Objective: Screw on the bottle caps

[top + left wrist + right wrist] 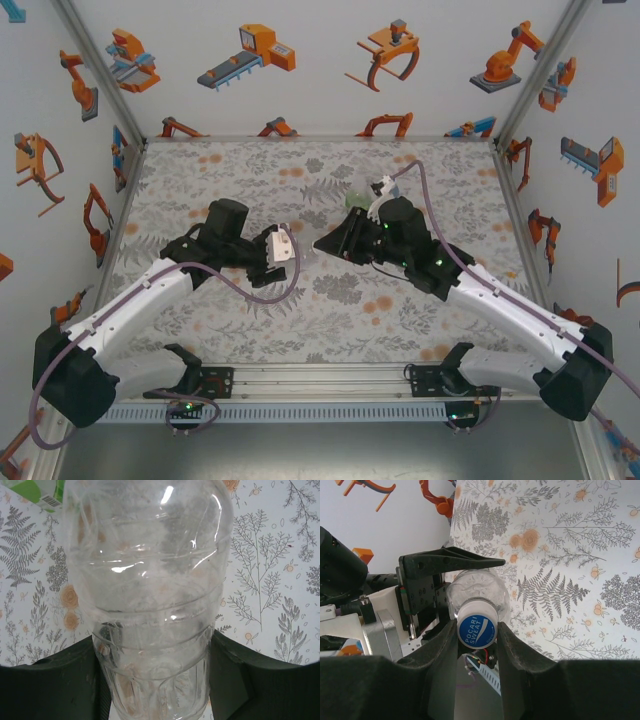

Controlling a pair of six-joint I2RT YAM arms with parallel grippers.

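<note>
Midway through capping the clear bottle (150, 570), by the look of it. On the left: clenched on that bottle's ribbed body with the left gripper (152, 645), both jaws pressed into the plastic, and seemingly held sideways above the flowered table (250, 170) with the mouth turned right. In the middle, at the meeting point of the two arms: pinched between the jaws of the right gripper (477, 626), a white cap (476, 631) with a blue printed top, set square against the bottle's mouth. Cannot tell if threaded yet, with the neck hidden behind the cap. Just beyond the right gripper, on the far side: a green bottle (361, 199), apart from both grippers, capped or not impossible to make out. Next, most likely: turn the right wrist to wind the cap down, keeping it in line with the neck and pressing lightly inward, while holding the left grip firm against the twist. Probably a matter of letting go, rewinding the wrist and pinching again more than once before tight. Then on to the remaining bottles.
</note>
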